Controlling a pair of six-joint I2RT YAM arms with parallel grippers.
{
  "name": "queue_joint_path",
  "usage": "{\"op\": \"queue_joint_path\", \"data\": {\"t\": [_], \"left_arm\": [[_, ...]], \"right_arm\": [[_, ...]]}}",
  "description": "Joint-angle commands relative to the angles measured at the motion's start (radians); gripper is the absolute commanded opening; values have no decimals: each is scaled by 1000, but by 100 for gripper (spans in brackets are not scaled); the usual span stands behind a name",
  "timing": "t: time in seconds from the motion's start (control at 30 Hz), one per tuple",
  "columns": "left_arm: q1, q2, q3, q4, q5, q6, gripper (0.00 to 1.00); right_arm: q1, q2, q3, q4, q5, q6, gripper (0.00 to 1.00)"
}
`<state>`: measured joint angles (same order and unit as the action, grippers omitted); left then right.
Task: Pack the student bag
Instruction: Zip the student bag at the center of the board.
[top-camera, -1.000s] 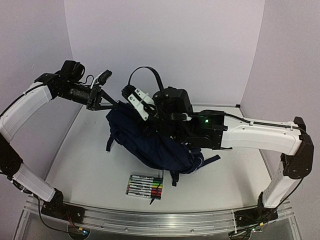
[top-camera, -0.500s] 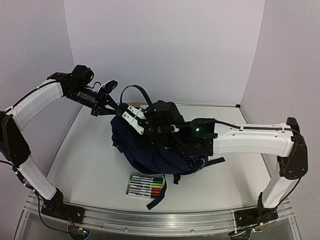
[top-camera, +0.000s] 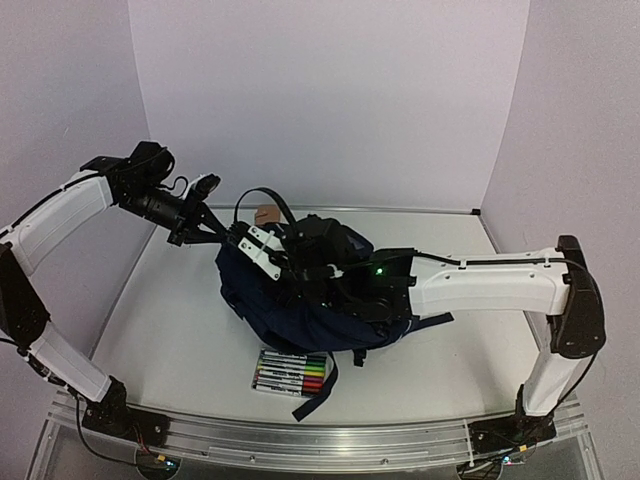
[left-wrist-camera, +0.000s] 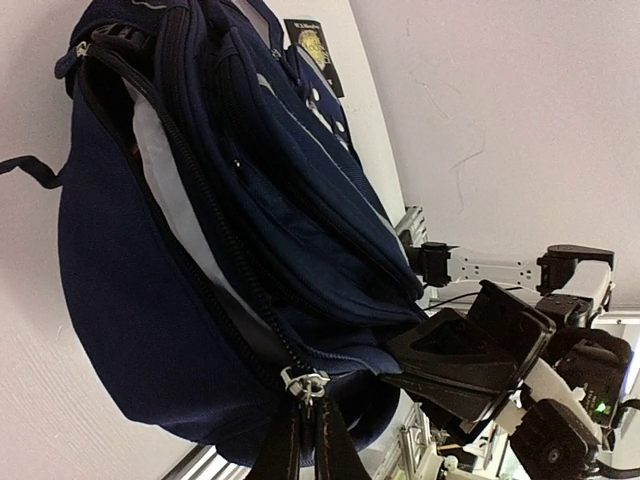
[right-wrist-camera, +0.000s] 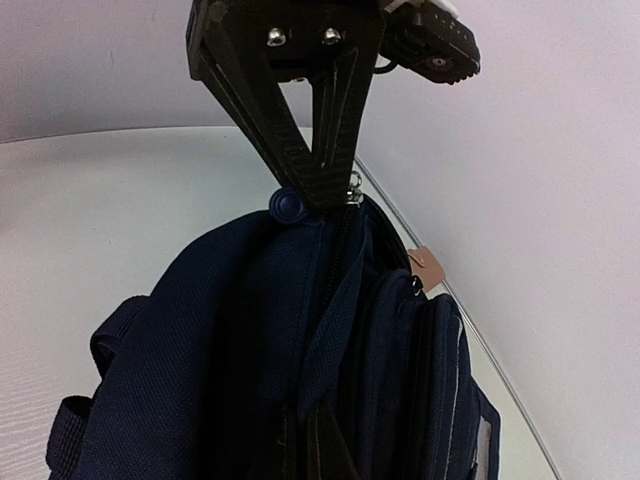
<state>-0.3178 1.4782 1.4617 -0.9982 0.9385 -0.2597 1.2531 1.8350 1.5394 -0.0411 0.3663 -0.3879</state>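
Observation:
The student bag (top-camera: 300, 318), navy with white piping, rests on the white table (top-camera: 170, 300) between both arms. My left gripper (top-camera: 220, 234) is shut on the metal zipper pull (left-wrist-camera: 305, 384) at the top corner of the bag (left-wrist-camera: 130, 300). The main zip is partly open and shows grey lining (left-wrist-camera: 165, 185). My right gripper (right-wrist-camera: 318, 445) is shut on the bag's fabric edge beside that zip, just below the left gripper (right-wrist-camera: 335, 195). In the left wrist view the right gripper (left-wrist-camera: 440, 365) shows as black fingers pinching the bag's rim.
A flat pack of coloured markers (top-camera: 290, 372) lies on the table just in front of the bag. A dark strap (top-camera: 318, 392) trails over it toward the front rail. A tan object lies at the table's back edge, behind the bag. Purple walls enclose the table.
Both grippers have come down and the right wrist has shifted left, keeping their holds. The bag has sunk lower and spread on the table, nearer the marker pack.

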Motion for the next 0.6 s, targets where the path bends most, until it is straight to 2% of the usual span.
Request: {"op": "queue_joint_path", "data": {"t": [0.0,0.17,0.37,0.43,0.57], "left_arm": [[38,-143,-20,64,-16,11,0],[38,-145,-89,96,30,-15,0],[31,-108,-155,212,71,-75,0],[17,-105,-176,252,64,-93,0],[-29,-90,-224,376,50,-153,0]], "right_arm": [[-84,28,-42,29,-10,-35,0],[-139,45,-93,105,104,-99,0],[-174,17,-148,142,140,-31,0],[-174,-6,-168,144,166,20,6],[-173,-84,-222,117,162,197,27]]}}
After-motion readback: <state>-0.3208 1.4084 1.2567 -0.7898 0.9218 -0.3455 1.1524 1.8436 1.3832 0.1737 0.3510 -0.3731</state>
